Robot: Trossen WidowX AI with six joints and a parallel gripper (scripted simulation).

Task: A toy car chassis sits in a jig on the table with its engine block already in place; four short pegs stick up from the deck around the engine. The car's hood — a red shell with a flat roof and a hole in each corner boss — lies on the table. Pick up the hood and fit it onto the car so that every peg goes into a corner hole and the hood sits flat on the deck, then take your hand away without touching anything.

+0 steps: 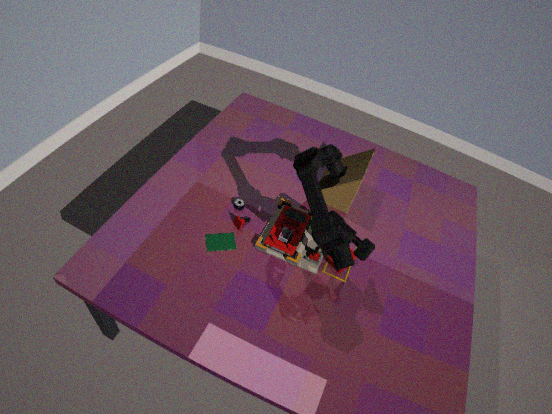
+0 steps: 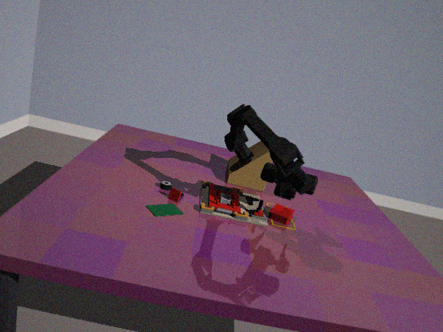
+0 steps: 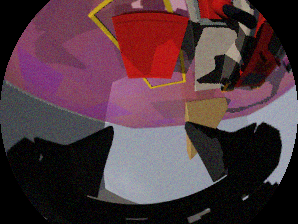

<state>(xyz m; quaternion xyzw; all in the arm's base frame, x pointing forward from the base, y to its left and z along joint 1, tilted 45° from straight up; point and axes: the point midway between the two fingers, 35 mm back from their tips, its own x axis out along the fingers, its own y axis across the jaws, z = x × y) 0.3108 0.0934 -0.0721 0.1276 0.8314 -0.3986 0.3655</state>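
The red hood [image 2: 281, 213] [image 3: 148, 43] lies flat on the table inside a yellow outlined square [image 2: 292, 225] [image 3: 100, 20], just right of the jig. In the top view the arm hides most of the hood [image 1: 330, 259]. The car chassis [image 1: 284, 231] [image 2: 224, 197] [image 3: 218, 7] sits in the grey jig [image 1: 311, 265] [image 2: 241, 216] with its engine block in place. My gripper [image 1: 345, 261] [image 2: 286, 196] is open and empty. It hangs a little above the hood and does not touch it.
A green flat square [image 1: 220, 242] [image 2: 164, 209], a small red piece [image 1: 240, 221] [image 2: 175, 195] and a small grey ring [image 1: 238, 202] [image 2: 165, 184] lie left of the jig. A tan patch [image 1: 350, 185] [image 2: 249, 172] lies behind it by the arm's base.
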